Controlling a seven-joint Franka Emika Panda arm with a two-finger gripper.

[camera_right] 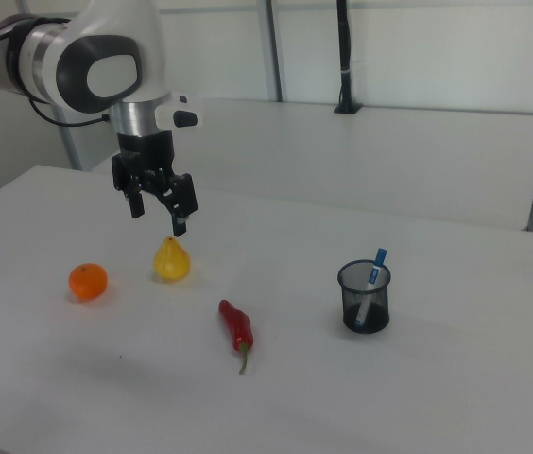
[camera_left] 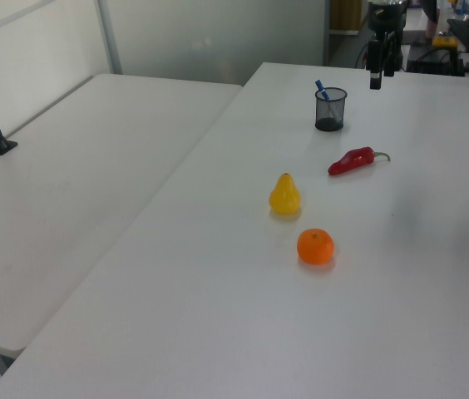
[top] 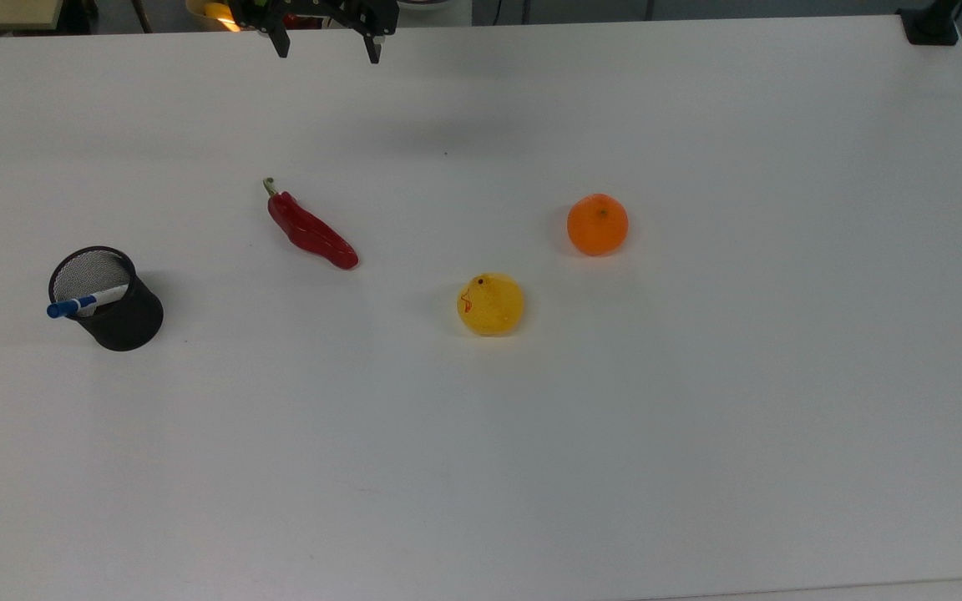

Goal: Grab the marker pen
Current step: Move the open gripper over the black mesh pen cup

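Observation:
The marker pen (top: 84, 301) (camera_right: 373, 276) (camera_left: 322, 87) has a white barrel and a blue cap. It stands tilted inside a black mesh cup (top: 118, 313) (camera_right: 365, 298) (camera_left: 331, 110), cap poking over the rim at the top view's left. My gripper (top: 326, 46) (camera_right: 159, 210) (camera_left: 377, 73) hangs open and empty high above the table's far edge in the top view, well away from the cup. A red chilli (top: 311, 229) (camera_right: 237, 328) lies between them.
A yellow pear (top: 490, 305) (camera_right: 171, 261) and an orange (top: 597, 224) (camera_right: 88, 281) sit near the middle of the white table (top: 615, 434). A black clamp (top: 932, 25) stands at the top view's far right corner. A second table (camera_left: 76, 191) adjoins.

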